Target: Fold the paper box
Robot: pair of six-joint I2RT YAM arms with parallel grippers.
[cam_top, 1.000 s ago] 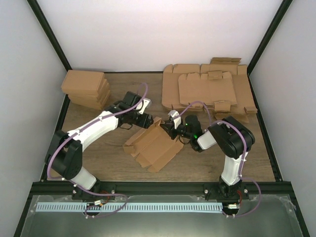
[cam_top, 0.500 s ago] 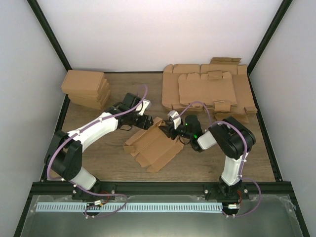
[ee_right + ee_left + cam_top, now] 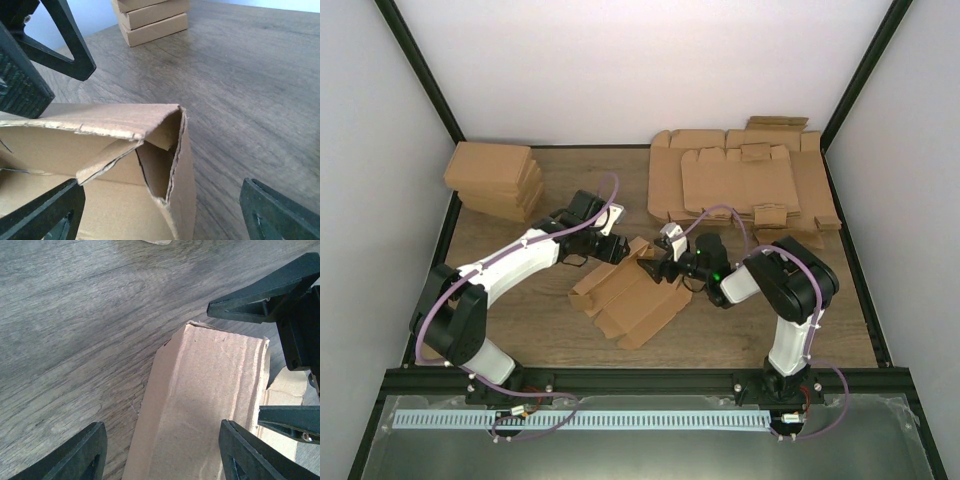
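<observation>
The paper box (image 3: 632, 295), light-brown and partly folded with raised walls, lies mid-table between both arms. My left gripper (image 3: 617, 246) is at its far left corner, open. In the left wrist view a raised wall of the box (image 3: 210, 390) runs between the jaws of the left gripper (image 3: 162, 455), with bare wood showing beside the left finger. My right gripper (image 3: 661, 262) is at the box's far right end, open. In the right wrist view the folded corner (image 3: 167, 160) stands between the wide-apart jaws of the right gripper (image 3: 162, 212), untouched by either.
A stack of folded brown boxes (image 3: 495, 180) stands at the back left, also seen in the right wrist view (image 3: 150, 20). Overlapping flat cardboard sheets (image 3: 740, 185) cover the back right. Black frame rails (image 3: 455, 215) edge the table.
My right gripper has opened wide and let go of the box's end. The box's near walls look unchanged. The left arm has hardly moved.
</observation>
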